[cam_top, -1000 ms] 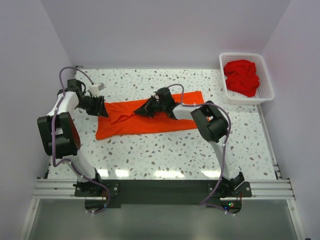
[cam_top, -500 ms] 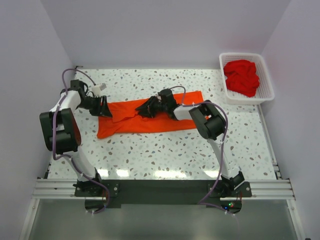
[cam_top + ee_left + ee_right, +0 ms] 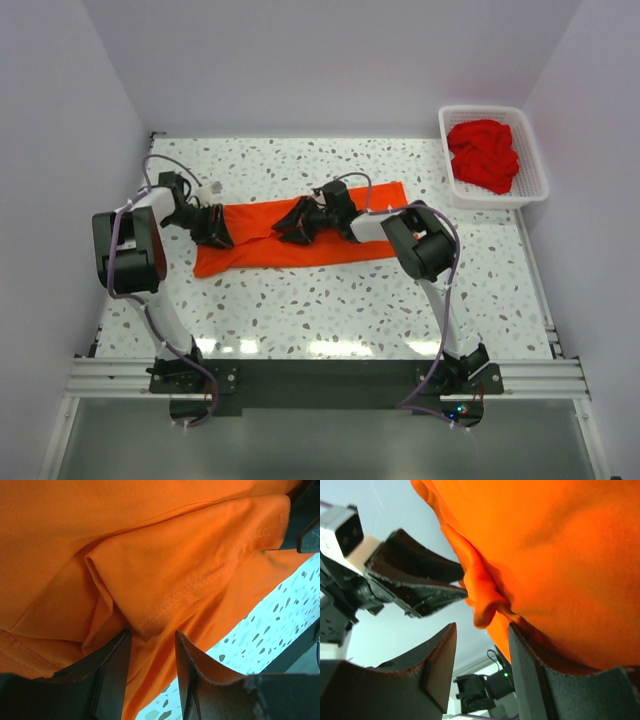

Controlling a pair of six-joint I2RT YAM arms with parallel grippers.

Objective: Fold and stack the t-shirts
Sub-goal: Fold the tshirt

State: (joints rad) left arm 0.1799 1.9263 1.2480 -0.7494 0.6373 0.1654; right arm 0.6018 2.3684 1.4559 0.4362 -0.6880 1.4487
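top view alone gives layout: orange t-shirt (image 3: 300,240) flat on surface (image 3: 330,300), centre-left; deeper red t-shirts (image 3: 483,155) heaped in white basket (image 3: 535,165), far right corner. left wrist view alone shows stitched hem fold at left end effector (image 3: 218,232), fingers narrowly apart. right wrist view shows cloth ridge above right end effector (image 3: 290,228), fingers spread, nothing pinched. orange shirt's long axis runs left-right, right end slightly farther; neck end unclear.

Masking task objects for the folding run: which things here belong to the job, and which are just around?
Job:
orange t-shirt, laid out
red t-shirts, heaped

Just there:
white basket holding the red ones
speckled table
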